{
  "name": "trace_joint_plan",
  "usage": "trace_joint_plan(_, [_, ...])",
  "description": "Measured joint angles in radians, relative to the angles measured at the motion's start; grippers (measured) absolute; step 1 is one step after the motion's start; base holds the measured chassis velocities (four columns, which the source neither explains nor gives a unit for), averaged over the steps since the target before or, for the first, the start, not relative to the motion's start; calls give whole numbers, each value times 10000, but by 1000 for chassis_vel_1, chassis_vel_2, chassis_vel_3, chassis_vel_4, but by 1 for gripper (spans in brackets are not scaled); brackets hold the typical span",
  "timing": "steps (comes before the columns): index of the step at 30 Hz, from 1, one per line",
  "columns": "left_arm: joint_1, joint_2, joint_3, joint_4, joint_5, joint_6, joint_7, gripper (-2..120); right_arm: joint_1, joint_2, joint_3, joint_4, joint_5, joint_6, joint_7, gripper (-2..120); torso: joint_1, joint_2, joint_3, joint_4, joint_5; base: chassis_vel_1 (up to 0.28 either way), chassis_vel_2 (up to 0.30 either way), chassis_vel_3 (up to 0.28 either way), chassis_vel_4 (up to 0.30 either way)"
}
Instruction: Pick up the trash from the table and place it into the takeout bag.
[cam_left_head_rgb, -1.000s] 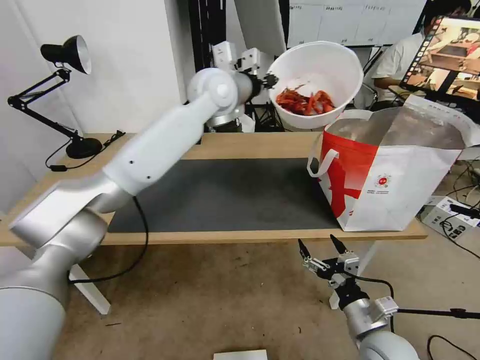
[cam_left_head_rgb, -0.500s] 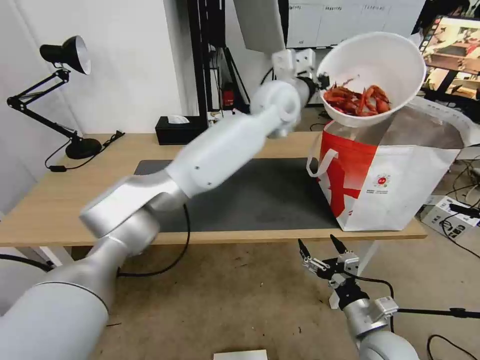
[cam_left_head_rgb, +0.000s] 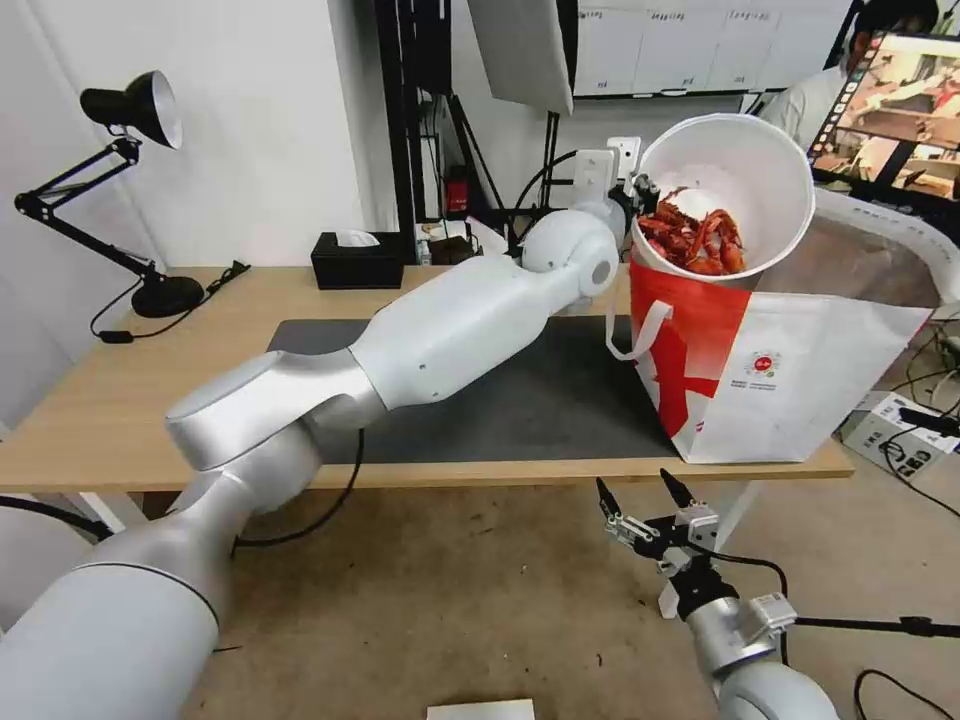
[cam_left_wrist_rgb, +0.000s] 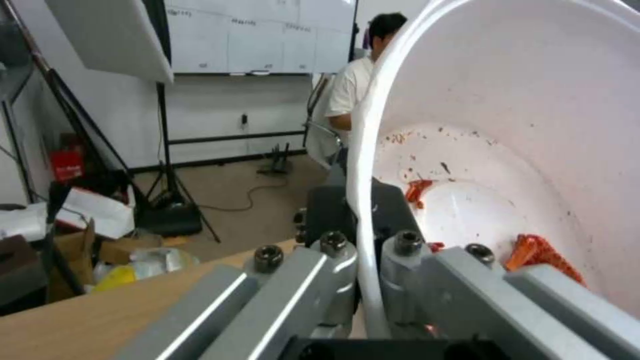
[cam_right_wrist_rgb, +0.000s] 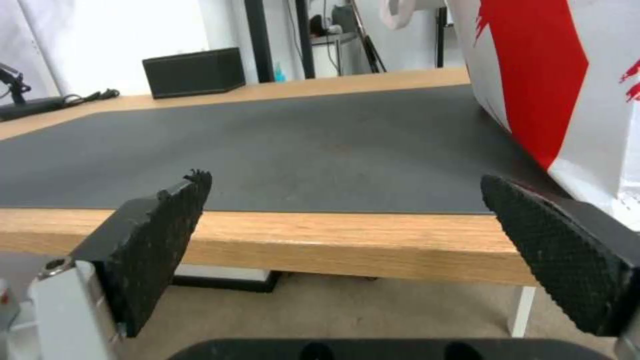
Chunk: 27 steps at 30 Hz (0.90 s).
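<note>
The left hand (cam_left_head_rgb: 640, 190) was reaching out over the near-left top edge of the big white takeout bag with the red panel and silver foil lining (cam_left_head_rgb: 780, 370), and it was clamped on the rim of the white round bowl of red food scraps (cam_left_head_rgb: 725, 195). In the left wrist view the bowl's (cam_left_wrist_rgb: 507, 150) thin white rim ran straight between the two grey metal fingers (cam_left_wrist_rgb: 333, 260), one finger outside the wall and one inside, with the hand (cam_left_wrist_rgb: 363, 250) closed tight on it. The bowl was tipped steeply, its mouth turned toward the robot and slightly upward, its lower edge at the bag's open top; the red scraps (cam_left_head_rgb: 695, 235) were heaped against the low side of the bowl, close beside the gripping fingers. The bag stood upright on the right end of the long light-wood table (cam_left_head_rgb: 120, 400), partly on the dark grey rectangular mat (cam_left_head_rgb: 500, 400), with a white loop handle (cam_left_head_rgb: 630, 330) hanging down its red side. The right hand (cam_left_head_rgb: 645, 495) was held level in front of the table's front edge, well apart from the bowl and the bag, its two black textured fingers (cam_right_wrist_rgb: 160, 235) spread wide with nothing between them. A black tissue box (cam_left_head_rgb: 360, 260) and a black desk lamp (cam_left_head_rgb: 110, 180) stood at the table's far side.
</note>
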Motion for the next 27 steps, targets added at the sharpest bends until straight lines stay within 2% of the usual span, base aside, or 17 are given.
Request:
trace_joint_plan(9, [-89,-407,64,253,13,-408,242,0,0,0,0,0,0,0,0,100,1,1,0,-2,1,0,0,0,0])
trace_joint_plan(15, [-123,-576,433,808,466,-1009,346,0,0,0,0,0,0,0,0,100,1,1,0,-2,1,0,0,0,0])
trace_joint_plan(20, [-46,-573,510,861,598,-1169,429,0,0,0,0,0,0,0,0,100,1,1,0,-1,1,0,0,0,0])
trace_joint_plan(27, [95,-510,668,703,696,-1345,955,0,0,0,0,0,0,0,0,100,1,1,0,-1,0,0,0,0,0])
